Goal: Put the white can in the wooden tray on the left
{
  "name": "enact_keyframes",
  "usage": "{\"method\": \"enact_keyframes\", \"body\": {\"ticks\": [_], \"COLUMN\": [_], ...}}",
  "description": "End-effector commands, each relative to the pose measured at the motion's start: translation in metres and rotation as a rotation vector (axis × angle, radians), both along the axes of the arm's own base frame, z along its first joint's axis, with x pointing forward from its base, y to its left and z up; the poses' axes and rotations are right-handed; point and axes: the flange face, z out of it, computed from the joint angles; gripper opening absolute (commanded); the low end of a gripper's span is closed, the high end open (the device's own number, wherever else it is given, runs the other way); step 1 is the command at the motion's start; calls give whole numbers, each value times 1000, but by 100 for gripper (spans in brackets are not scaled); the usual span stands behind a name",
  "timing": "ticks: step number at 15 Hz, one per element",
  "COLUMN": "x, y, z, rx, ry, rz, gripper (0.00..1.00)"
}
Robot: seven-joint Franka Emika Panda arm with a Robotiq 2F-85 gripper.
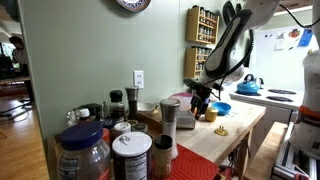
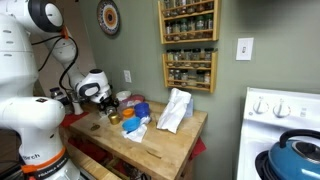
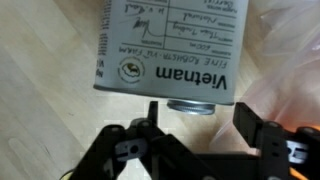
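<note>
Wrist view: we see the small off-white rectangular can (image 3: 165,50) just beyond our pincer (image 3: 197,120), jaws parted, grasping nothing.

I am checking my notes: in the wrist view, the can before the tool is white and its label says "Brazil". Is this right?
Not quite. The label on the can says "Vietnam", not "Brazil"; the wrist view shows this. The rest holds: the can is white and is before the tool.
</note>
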Motion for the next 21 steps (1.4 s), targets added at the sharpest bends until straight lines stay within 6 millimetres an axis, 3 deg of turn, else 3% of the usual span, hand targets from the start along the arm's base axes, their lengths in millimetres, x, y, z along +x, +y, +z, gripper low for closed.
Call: {"method": "enact_keyframes", "body": {"ticks": [1, 2, 4, 9, 13, 17, 21], "x": [2, 3, 4, 5, 8, 16, 12], "y": [11, 13, 15, 10, -1, -1, 18], "z": [-2, -2, -1, 1, 15, 37, 73], "rx": [18, 21, 26, 7, -39, -126, -224], "ry": [36, 41, 48, 48, 47, 86, 149], "rz": [1, 3, 5, 7, 37, 87, 143], "gripper": [54, 52, 35, 35, 35, 35, 35]}}
